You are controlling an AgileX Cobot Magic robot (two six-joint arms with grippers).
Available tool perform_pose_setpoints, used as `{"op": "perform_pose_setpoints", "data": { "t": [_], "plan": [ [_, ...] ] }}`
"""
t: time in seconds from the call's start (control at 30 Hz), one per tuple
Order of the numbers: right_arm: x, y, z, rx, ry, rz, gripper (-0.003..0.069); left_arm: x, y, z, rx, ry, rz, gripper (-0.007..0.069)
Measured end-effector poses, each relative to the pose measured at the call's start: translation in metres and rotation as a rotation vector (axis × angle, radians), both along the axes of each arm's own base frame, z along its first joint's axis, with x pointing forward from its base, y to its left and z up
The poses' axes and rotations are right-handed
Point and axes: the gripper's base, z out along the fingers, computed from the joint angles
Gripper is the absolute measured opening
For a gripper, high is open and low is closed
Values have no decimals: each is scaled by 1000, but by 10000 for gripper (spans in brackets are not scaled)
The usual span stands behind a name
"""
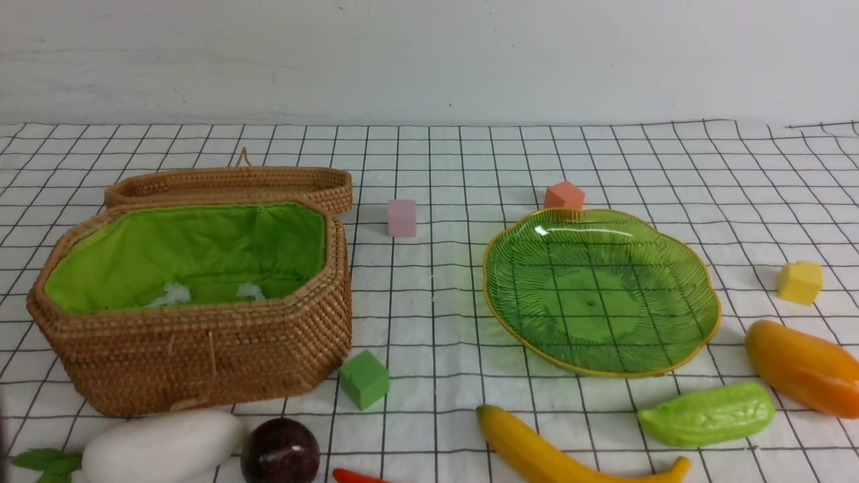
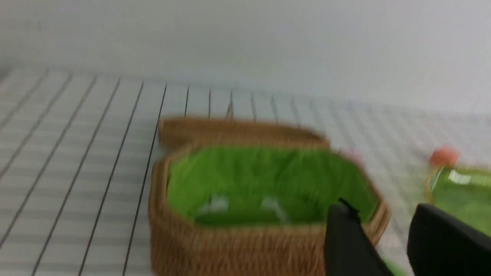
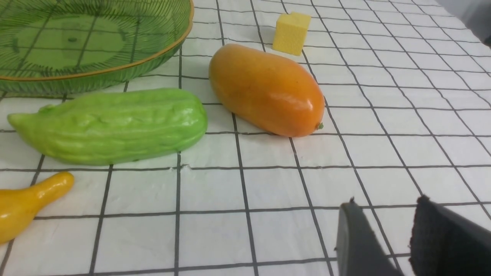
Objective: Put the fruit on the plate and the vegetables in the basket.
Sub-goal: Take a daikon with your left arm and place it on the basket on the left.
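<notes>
Yellow and curved, the banana [image 1: 537, 451] lies along the table's near edge, its stem end pointing right. Just beyond that end sits the bumpy light-green gourd [image 1: 708, 414], and the plump orange mango [image 1: 802, 369] rests beside it, over by the table's right edge. A dark maroon fruit [image 1: 280, 451], round and glossy, is down at the near edge too, left of the middle, right beside the big white vegetable [image 1: 161, 444] with its green leaves, near the near left corner. Between the maroon fruit and the banana, a red chili [image 1: 359, 476] just peeps into sight.

Farther in, the green glass plate [image 1: 597, 295] stands empty on the right half, and the wicker basket [image 1: 201, 362] is on the left, lid [image 1: 228, 184] open behind it, green lining showing. A green cube [image 1: 364, 380] sits by the basket's near right corner, a pink block [image 1: 402, 218] and an orange-red cube [image 1: 564, 196] lie farther back, and a yellow cube [image 1: 800, 282] is toward the right edge.

Both the left gripper [image 2: 378, 209] and the right gripper [image 3: 383, 201] have their fingers parted, with nothing grasped.
</notes>
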Motion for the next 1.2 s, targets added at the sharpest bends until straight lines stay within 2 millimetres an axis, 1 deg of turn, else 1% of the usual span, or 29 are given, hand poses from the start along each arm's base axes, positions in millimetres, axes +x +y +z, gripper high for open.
{"op": "perform_pose_setpoints", "data": {
  "t": [0.03, 0.1, 0.13, 0.17, 0.2, 0.23, 0.3, 0.33, 0.4, 0.43, 0.47, 0.5, 0.53, 0.57, 0.6, 0.67, 0.73, 0.8, 0.97, 1.0, 1.03, 1.2],
  "plan": [
    [0, 0, 0, 0, 0, 0, 242, 3, 0, -2, 3, 21, -1, 239],
    [0, 0, 0, 0, 0, 0, 242, 20, -1, -16, 53, 163, -11, 239],
    [0, 0, 0, 0, 0, 0, 242, 27, -2, -24, 112, 235, -34, 239],
    [0, 0, 0, 0, 0, 0, 242, 33, -2, -29, 153, 274, -53, 239],
    [0, 0, 0, 0, 0, 0, 242, 34, -2, -30, 164, 291, -58, 239],
    [0, 0, 0, 0, 0, 0, 242, 44, -4, -41, 237, 386, -96, 239],
    [0, 0, 0, 0, 0, 0, 242, 50, -4, -49, 291, 454, -127, 242],
    [0, 0, 0, 0, 0, 0, 242, 60, -5, -61, 347, 536, -174, 257],
    [0, 0, 0, 0, 0, 0, 242, 67, -8, -67, 397, 570, -228, 287],
    [0, 0, 0, 0, 0, 0, 242, 70, -11, -70, 433, 578, -268, 315],
    [0, 0, 0, 0, 0, 0, 242, 71, -12, -71, 436, 579, -271, 322],
    [0, 0, 0, 0, 0, 0, 242, 77, -17, -75, 519, 578, -352, 404],
    [0, 0, 0, 0, 0, 0, 242, 78, -18, -77, 536, 579, -368, 414],
    [0, 0, 0, 0, 0, 0, 242, 80, -19, -78, 568, 581, -392, 454],
    [0, 0, 0, 0, 0, 0, 242, 85, -21, -84, 642, 597, -448, 528],
    [0, 0, 0, 0, 0, 0, 242, 93, -21, -90, 737, 616, -500, 619],
    [0, 0, 0, 0, 0, 0, 242, 100, -22, -99, 783, 649, -532, 656],
    [0, 0, 0, 0, 0, 0, 242, 107, -23, -107, 806, 671, -556, 670],
    [0, 0, 0, 0, 0, 0, 242, 123, -27, -121, 847, 659, -607, 668],
    [0, 0, 0, 0, 0, 0, 242, 129, -29, -127, 861, 660, -627, 668],
    [0, 0, 0, 0, 0, 0, 242, 130, -29, -129, 862, 664, -632, 668],
    [0, 0, 0, 0, 0, 0, 242, 144, -33, -158, 864, 745, -691, 655]
  ]
}}
